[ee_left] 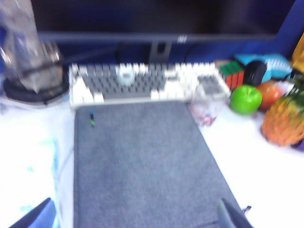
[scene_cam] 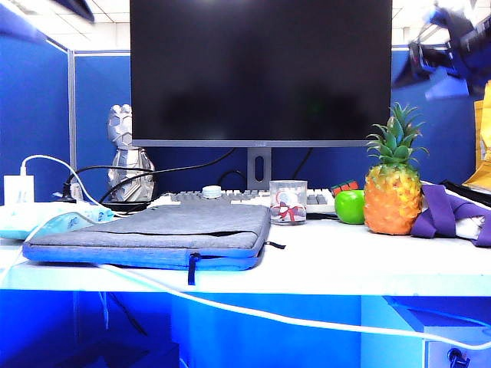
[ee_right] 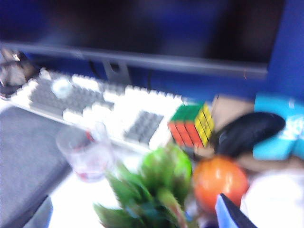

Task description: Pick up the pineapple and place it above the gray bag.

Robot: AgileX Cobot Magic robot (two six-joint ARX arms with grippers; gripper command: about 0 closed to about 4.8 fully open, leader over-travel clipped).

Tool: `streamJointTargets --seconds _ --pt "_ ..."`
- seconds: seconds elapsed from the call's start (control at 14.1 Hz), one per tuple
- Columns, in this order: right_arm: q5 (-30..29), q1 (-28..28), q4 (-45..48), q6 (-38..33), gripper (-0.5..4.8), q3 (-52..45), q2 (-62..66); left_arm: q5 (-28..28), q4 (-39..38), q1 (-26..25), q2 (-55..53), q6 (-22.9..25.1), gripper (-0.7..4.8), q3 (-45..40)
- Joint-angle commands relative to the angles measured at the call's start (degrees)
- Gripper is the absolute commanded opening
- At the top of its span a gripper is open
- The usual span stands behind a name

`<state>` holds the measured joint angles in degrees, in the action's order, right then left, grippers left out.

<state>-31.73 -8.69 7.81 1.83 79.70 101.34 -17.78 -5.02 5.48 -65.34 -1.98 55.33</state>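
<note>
Pineapple [scene_cam: 392, 201] near the worktop's [scene_cam: 345, 261] right edge looks rigid and bumpy; we would clasp its body. Right end effector [ee_right: 137, 213] hangs spread above its crown, left end effector [ee_left: 137, 213] spread over the gray bag [ee_left: 142, 166].

— What's seen behind the desk? Blue partition walls [scene_cam: 34, 115], with a big dark monitor [scene_cam: 261, 69] parked in front.

— And the white desk [scene_cam: 345, 261] is lit brightly; ceiling panels [scene_cam: 115, 19] are glimpsed above.

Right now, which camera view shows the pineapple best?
The exterior view: the whole pineapple stands sharp and upright beside the green apple. The left wrist view catches only its blurred body at the frame's edge. The right wrist view shows just its blurred green crown.
</note>
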Motion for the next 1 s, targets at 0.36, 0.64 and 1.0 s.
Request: streamJointTargets --seconds 0.36,0.64,1.0 --pt "-4.39 0.83 1.79 -0.52 4.79 1.33 7.85 -0.39 5.49 3.15 -4.57 -4.13 4.79 0.26" --pt "-4.00 2.01 1.40 -1.18 4.79 7.85 12.98 0.20 5.97 3.93 -4.57 -4.50 4.79 0.26" --pt "-2.27 2.84 -0.79 -3.28 4.79 13.68 18.40 0.68 5.95 3.96 -4.59 -4.76 4.79 0.26"
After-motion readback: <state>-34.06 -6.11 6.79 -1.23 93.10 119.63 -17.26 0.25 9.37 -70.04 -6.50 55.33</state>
